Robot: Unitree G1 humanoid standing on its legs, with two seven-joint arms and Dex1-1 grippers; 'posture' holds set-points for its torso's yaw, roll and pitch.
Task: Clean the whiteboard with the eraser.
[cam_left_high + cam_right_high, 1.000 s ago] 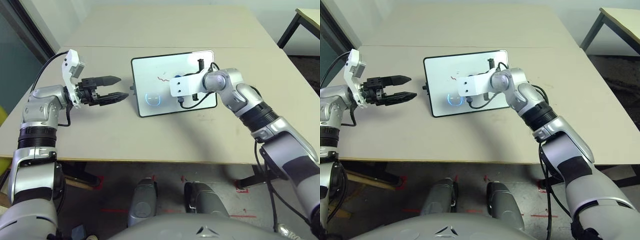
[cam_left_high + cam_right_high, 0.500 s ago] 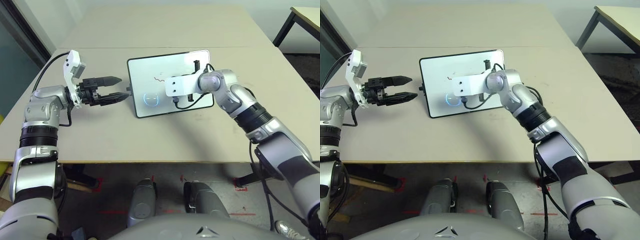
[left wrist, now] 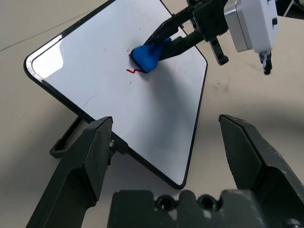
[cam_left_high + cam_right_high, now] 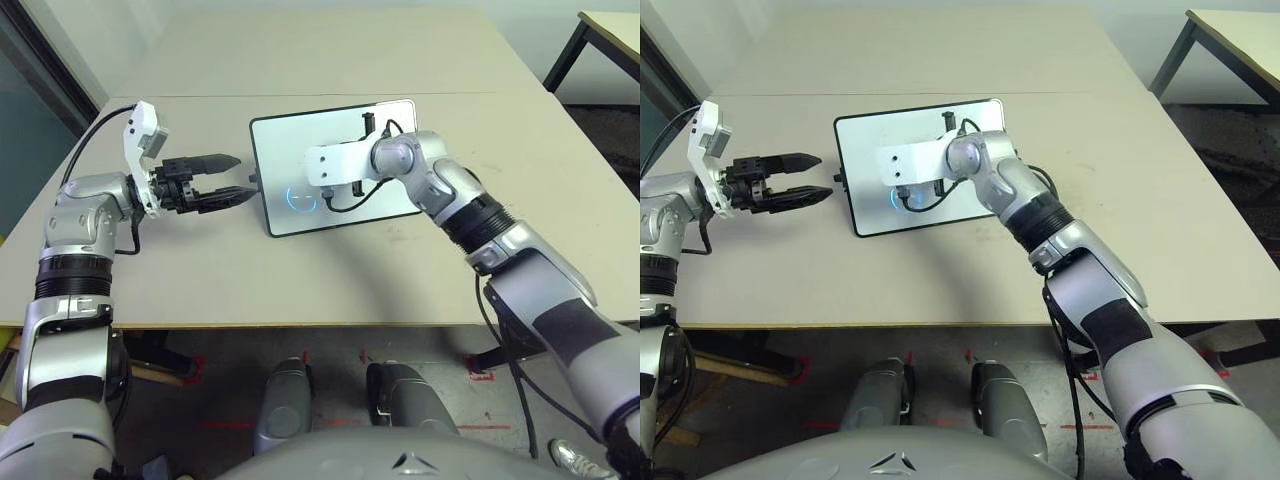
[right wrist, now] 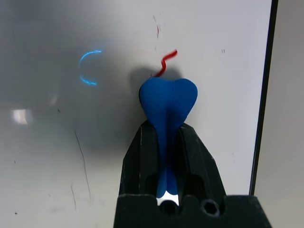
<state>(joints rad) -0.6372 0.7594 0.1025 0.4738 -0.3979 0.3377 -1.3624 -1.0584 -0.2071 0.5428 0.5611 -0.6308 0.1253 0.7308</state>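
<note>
- The whiteboard (image 4: 290,145) is propped at a tilt on the beige table (image 4: 340,285), turned slightly askew, its white face bordered by a thin black frame with rounded corners.
- The blue eraser (image 5: 166,102) is pinched between the two black fingers of the right gripper (image 5: 164,126), its wider end projecting past the fingertips.
- The eraser is held over the whiteboard's face, inside the frame; whether it is pressed to the surface cannot be told for certain.
- A short red squiggle (image 5: 165,61) is seen on the whiteboard, just beside the eraser's projecting end.
- Fainter small red flecks (image 5: 157,31) are found near the squiggle.
- A light-blue curve (image 4: 302,200) is also seen on the white face, apart from the red squiggle.
- A few thin dark lines (image 5: 83,161) are scattered over the same face.
- The left gripper (image 4: 247,175) is held above the table with its two black fingers spread, nothing gripped between them, and its tips pointed towards the whiteboard's near side edge.
- A small black knob (image 4: 254,178) is fixed at that edge, near the left fingertips.
- Part of a second table (image 4: 615,30) is seen beyond the right side of the beige one.
</note>
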